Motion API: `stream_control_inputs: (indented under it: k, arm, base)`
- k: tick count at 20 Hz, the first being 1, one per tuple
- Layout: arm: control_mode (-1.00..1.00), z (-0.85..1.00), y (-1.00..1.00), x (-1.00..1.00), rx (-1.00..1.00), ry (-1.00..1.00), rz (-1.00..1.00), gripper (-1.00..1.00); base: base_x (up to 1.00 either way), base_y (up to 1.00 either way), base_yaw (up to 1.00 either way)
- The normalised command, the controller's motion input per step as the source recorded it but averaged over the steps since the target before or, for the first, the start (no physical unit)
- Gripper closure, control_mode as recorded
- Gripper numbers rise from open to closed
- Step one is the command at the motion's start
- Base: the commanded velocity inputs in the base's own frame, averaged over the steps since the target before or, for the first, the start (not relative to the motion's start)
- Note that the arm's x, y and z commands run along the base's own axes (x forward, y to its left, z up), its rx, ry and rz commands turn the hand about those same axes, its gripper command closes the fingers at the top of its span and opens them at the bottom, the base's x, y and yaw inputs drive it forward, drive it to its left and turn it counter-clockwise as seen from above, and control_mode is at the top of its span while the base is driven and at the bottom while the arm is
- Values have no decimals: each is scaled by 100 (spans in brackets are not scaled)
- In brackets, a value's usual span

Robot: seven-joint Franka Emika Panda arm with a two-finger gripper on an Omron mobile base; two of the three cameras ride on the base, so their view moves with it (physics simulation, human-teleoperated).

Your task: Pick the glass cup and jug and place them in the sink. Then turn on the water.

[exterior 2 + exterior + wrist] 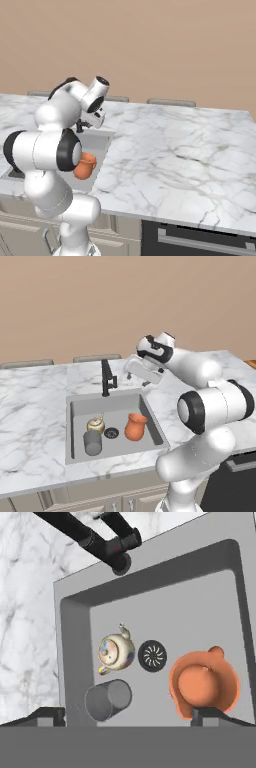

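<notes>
Hovering above the sink (72, 406) in the left base view, the gripper (136, 372) hangs beside the black tap (107, 377) with its jaws spread wide and nothing between them. The glass cup (93, 442) stands in the basin's near left corner, and the jug (135, 427) sits upright right of the drain (111, 432), so both appear delivered; no water falls from the tap. The risk now lies in the reach for that tap: an approach coming in too low could clip the spout instead of working the handle, or slide off it without turning it. A small golden teapot (96, 424) rests just behind the cup, out of the arm's path.

From the right base view, the robot's own bulk hides most of the basin; the jug (84, 166) peeks out beside the elbow, and the bare marble counter (175, 150) stretches away to the right.

Looking down the hand view, the tap (95, 539) crosses the upper left above the sink wall (75, 622). Below lie the teapot (116, 653), the drain (152, 656), the jug (204, 684) and the cup (107, 699), all apart from one another. Nothing stands between hand and tap.
</notes>
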Motion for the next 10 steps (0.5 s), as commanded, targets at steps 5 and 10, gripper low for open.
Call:
stream_control_inputs:
  k: [5,10]
  arm:
    - [-100,-34,13,-2,39,0,-53,-100]
    - [-100,-75,39,3,28,0,-58,-100]
  base:
    - [0,0,0]
    - [0,0,0]
